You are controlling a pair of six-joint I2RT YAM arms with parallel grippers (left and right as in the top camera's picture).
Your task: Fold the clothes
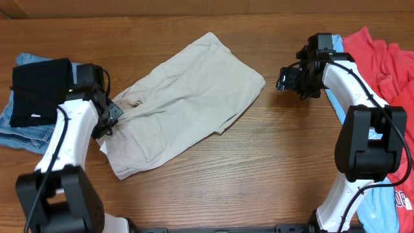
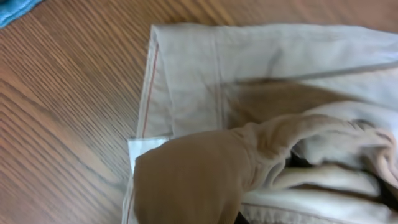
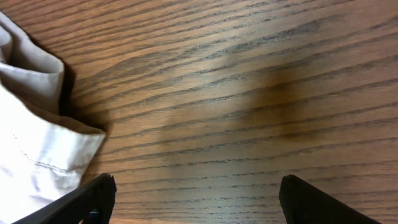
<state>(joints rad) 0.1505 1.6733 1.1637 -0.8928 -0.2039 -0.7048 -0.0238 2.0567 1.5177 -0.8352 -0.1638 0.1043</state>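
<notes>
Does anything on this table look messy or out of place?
Nothing is damaged or spilled. The beige shorts lie diagonally and rumpled, bunched up at their left edge where the left gripper pinches them. The red top sits crumpled at the right edge of the table.

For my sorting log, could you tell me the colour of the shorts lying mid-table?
The large cotton shorts are plain beige, best seen overhead.

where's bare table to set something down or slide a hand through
Widest free patch: front centre of the table, bordered by the shorts and the two arm bases. A narrower strip runs behind the shorts, along the far edge. Crowded: left, by the denim pile and left hand; right, by the red top.
</notes>
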